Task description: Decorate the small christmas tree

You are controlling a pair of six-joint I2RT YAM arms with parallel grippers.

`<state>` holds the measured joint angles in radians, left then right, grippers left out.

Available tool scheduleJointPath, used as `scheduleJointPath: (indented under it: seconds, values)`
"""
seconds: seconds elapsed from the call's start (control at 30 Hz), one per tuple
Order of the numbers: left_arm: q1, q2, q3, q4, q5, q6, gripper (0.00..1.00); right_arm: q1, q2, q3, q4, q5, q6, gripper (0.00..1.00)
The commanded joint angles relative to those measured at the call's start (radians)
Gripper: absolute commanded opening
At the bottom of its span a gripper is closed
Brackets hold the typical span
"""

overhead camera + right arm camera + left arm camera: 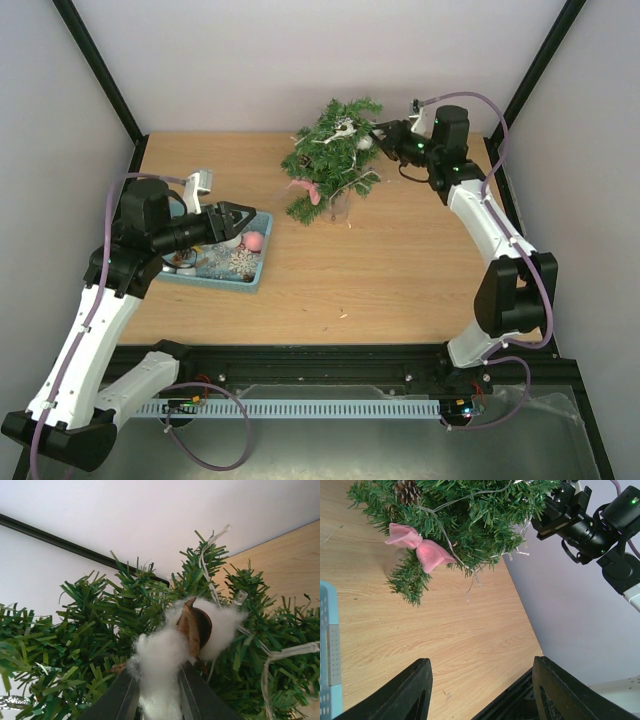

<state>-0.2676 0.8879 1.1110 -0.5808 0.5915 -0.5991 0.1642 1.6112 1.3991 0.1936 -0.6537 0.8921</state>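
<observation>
Top external view first: the small christmas tree [333, 158], all dark green bristly needles, sits at the far middle of the light wooden table [400, 270]. The right gripper [383, 133] is tucked right against the tree's right side. In the right wrist view we see its jaws pinched narrow on a white fluffy cotton tuft [160, 655] with a brown cone-like piece [196, 626] stuck in it, pressed in among the branches. A clear string of tiny lights [280, 655] loops through the needles beside it.

Over on the left, the left gripper [237, 220] hovers above a teal plastic basket [210, 281] holding a pink ball [253, 240] and a white snowflake ornament [242, 262]. In the left wrist view we see its black fingers [405, 690] spread wide with nothing between them, well apart from the tree. That view also shows a pink fabric bow [417, 545] on a low branch and a brown pine cone [407, 489] above it.
</observation>
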Motion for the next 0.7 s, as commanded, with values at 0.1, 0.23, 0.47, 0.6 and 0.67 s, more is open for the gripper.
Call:
scheduleJointPath:
  seconds: [0.1,0.23,0.47,0.6,0.67]
  values:
    - [0.008,-0.015,-0.02,0.025,0.021,-0.007,0.57,0.006,-0.058,0.03,-0.077,0.024,-0.068,0.2]
    - [0.007,-0.016,-0.02,0.026,0.022,-0.01,0.57,0.006,-0.071,0.034,-0.083,0.025,-0.072,0.22]
    - [0.009,-0.018,-0.023,0.029,0.022,-0.013,0.57,0.001,-0.089,0.05,-0.123,0.037,-0.096,0.27]
    - [0.009,-0.017,-0.02,0.034,0.029,-0.019,0.57,-0.004,-0.095,0.049,-0.143,0.046,-0.111,0.3]
    - [0.009,-0.018,-0.016,0.034,0.03,-0.02,0.57,-0.01,-0.099,0.047,-0.147,0.046,-0.114,0.31]
